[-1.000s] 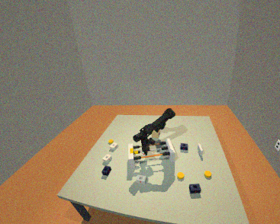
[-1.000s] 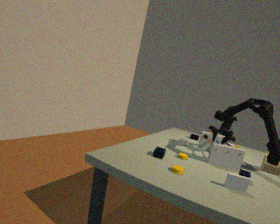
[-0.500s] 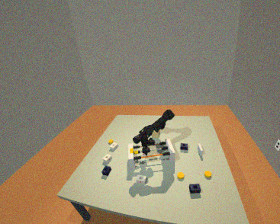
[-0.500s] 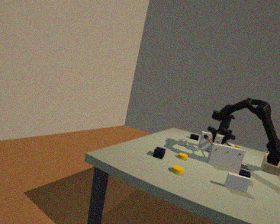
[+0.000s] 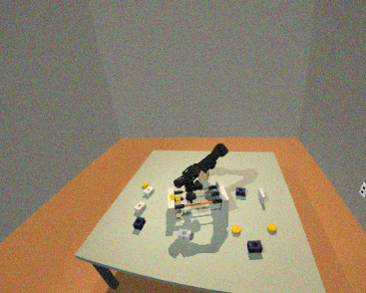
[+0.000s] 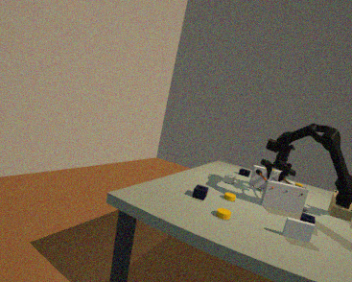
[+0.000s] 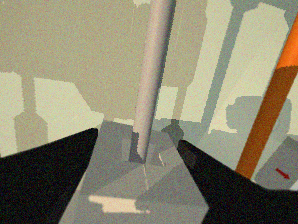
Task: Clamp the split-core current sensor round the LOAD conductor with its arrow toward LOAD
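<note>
- The current sensor (image 7: 125, 180) is a boxy, plain grey body with slanted faces, a thin pale seam and a bright patch of light on its near face; it sits at the conductor rack (image 5: 171, 203) (image 6: 285, 198), on the pale conductor (image 7: 156, 65).
- The gripper (image 5: 190, 195) (image 6: 278, 174) (image 7: 138, 140) has its dark fingers against both sides of that grey body, so I'd say it is grasping the sensor.
- The pale rod meets the sensor's far part in the wrist view; whether the halves have latched I can't tell.
- Its long axis looks to run away from the wrist camera, between the fingers, but that is hard to judge. I can't make out its arrow, so its pointing direction is unclear.
- Beside the pale rod in the rack runs the orange conductor (image 5: 198, 203) (image 7: 280, 95), apart from the sensor.
- A grey block with a red arrow (image 5: 184, 235) (image 7: 280, 167) lies outside the rack, on its near side in the top view; the arrow points to the lower right in the wrist view.
- Right of the rack from above, a white plate (image 5: 261, 194) (image 6: 298, 229) stands upright near a dark block (image 5: 240, 191) (image 6: 308, 219).
- Nearer than the rack, to its right from above, lie two yellow discs and another dark block (image 5: 254, 246) (image 6: 200, 192).
</note>
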`<state>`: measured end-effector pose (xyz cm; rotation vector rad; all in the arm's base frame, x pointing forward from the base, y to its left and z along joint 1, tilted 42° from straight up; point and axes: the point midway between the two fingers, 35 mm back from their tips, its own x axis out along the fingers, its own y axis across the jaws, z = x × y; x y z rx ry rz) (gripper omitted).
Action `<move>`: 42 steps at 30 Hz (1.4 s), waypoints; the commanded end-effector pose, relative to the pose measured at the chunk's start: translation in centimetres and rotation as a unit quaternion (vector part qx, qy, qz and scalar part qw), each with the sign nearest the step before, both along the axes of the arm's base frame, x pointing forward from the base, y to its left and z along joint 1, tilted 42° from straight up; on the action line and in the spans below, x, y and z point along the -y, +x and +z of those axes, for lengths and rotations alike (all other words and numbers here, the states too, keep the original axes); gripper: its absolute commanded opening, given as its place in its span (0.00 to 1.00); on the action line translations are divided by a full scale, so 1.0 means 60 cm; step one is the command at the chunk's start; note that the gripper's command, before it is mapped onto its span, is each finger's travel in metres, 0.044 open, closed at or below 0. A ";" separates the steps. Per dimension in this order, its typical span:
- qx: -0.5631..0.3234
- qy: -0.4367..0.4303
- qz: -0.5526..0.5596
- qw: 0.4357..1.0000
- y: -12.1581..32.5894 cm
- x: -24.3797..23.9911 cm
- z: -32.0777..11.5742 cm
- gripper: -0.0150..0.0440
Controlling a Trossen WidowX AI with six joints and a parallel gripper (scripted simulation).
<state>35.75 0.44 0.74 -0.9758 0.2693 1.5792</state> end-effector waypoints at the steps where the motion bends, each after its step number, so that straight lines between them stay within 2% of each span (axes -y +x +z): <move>1: 0.000 0.000 0.000 1.000 0.000 0.000 0.000 0.71; 33: 0.000 0.000 0.000 1.000 0.000 0.000 0.000 0.71; 39: 0.000 0.000 0.000 1.000 0.000 0.000 0.000 0.98; 42: 0.000 0.000 0.000 1.000 0.000 0.000 0.000 1.00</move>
